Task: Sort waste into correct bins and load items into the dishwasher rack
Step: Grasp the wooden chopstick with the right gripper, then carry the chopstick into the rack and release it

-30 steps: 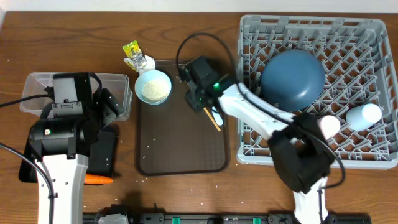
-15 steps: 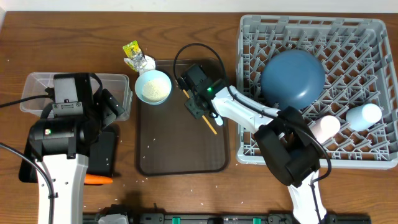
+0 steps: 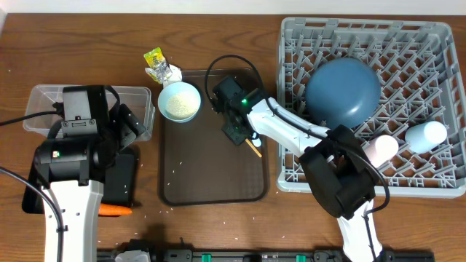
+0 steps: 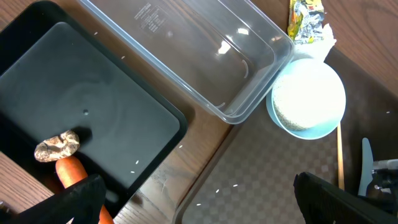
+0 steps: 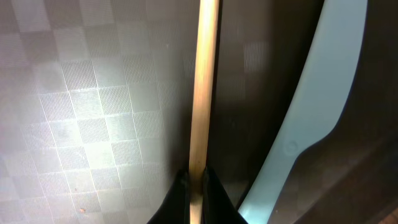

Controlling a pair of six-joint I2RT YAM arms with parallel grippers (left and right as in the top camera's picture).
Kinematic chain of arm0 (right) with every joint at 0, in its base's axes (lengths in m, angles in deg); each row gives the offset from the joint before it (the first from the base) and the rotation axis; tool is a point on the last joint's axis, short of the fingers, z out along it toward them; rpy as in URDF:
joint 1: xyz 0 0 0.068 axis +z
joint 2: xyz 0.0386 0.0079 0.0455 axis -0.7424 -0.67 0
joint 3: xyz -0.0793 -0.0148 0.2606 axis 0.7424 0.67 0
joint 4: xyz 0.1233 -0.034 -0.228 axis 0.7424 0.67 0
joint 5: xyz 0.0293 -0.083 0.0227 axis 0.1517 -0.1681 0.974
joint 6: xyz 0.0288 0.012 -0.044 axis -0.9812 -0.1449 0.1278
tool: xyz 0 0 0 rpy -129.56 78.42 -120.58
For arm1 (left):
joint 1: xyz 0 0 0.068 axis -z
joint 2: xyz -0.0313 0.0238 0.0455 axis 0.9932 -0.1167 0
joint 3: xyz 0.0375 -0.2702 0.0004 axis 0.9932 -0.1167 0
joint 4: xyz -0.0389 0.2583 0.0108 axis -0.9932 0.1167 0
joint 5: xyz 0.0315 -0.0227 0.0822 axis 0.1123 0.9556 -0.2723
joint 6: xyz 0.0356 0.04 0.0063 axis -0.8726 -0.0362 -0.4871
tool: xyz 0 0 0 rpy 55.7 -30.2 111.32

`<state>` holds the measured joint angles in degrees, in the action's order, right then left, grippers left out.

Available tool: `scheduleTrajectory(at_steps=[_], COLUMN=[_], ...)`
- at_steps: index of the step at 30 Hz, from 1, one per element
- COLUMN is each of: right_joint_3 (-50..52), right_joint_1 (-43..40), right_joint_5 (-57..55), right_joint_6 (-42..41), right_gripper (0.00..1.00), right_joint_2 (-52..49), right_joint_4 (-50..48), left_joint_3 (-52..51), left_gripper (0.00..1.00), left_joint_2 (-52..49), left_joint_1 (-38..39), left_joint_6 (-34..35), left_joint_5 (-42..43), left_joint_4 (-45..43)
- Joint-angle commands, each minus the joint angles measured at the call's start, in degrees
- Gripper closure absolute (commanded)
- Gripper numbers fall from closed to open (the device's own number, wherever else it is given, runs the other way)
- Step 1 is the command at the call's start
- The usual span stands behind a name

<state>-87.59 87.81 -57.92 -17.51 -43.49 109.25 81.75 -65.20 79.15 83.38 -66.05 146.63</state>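
My right gripper is shut on a thin wooden chopstick that lies on the brown tray. The pale blue knife lies just to its right. In the overhead view this gripper is at the tray's upper right, and the chopstick's end sticks out beyond it. My left gripper is open and empty above the black bin, which holds the brown lumpy piece and the carrot. The clear tub is empty. The bowl of rice and the wrapper lie to the left.
The grey rack on the right holds the blue plate, the pink cup and the light-blue cup. The brown tray has loose rice grains on it. More grains lie on the table near its front edge.
My right gripper has moved a little toward the front along the chopstick. The left arm has not moved.
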Motion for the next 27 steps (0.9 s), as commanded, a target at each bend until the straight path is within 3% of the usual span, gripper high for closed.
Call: scheduleTrajectory(at_steps=[1, 14, 19, 27], right_joint_3=[0.57, -0.44, -0.44, -0.31], right_joint_1=[-1.01, -2.38, -7.45, -15.72], right_joint_5=[-0.90, 1.70, -1.81, -1.81], right_joint_6=[0.92, -14.03, -26.29, -31.04], right_gripper=[0.99, 0.99, 0.99, 0.99], right_joint_2=[-0.04, 15.61, 18.80, 18.97], right_joint_4=[1.25, 3.58, 6.05, 7.54], left_joint_3=[0.96, 0.96, 0.96, 0.96], left_gripper=[0.02, 0.02, 0.02, 0.02], left_joint_2=[-0.11, -0.11, -0.11, -0.11], left_joint_1=[-0.31, -0.31, -0.31, -0.31], left_joint_6=[0.48, 0.50, 0.50, 0.50], left_joint_5=[-1.11, -1.11, -1.11, -1.09], left_joint_4=[0.17, 0.13, 0.13, 0.13])
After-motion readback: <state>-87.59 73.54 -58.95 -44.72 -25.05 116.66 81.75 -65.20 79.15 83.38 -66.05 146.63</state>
